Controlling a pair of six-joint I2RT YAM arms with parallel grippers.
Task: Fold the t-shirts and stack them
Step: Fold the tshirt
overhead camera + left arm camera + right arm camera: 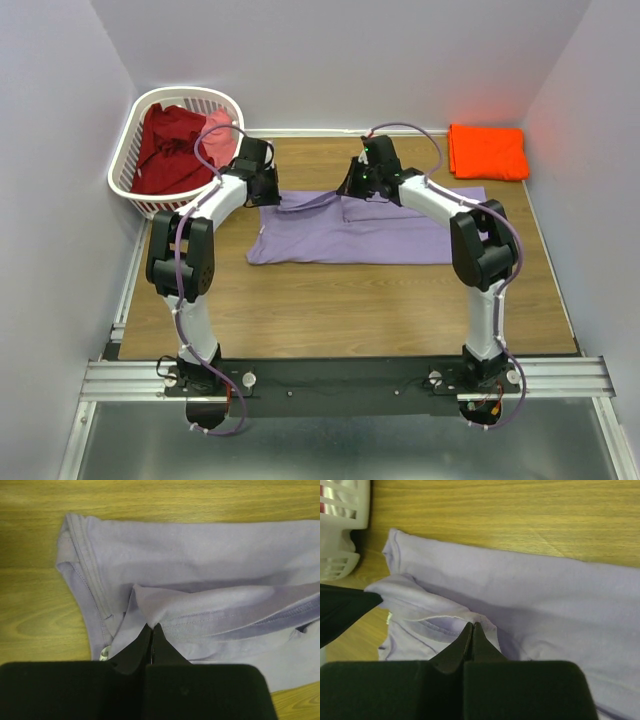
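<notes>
A large lavender-purple t-shirt (370, 232) lies spread on the wooden table. My left gripper (268, 190) is shut on a fold of its upper layer at the left end (150, 611). My right gripper (352, 186) is shut on a fold of the same layer near the middle (485, 622). A folded bright orange t-shirt (487, 151) lies at the far right. A dark red t-shirt (168, 148) and a pink one (217, 135) lie bunched in the basket.
The white slotted laundry basket (128, 150) stands at the far left corner, close to my left arm; it shows in the right wrist view (342, 525). Grey walls close in on three sides of the table (330, 310).
</notes>
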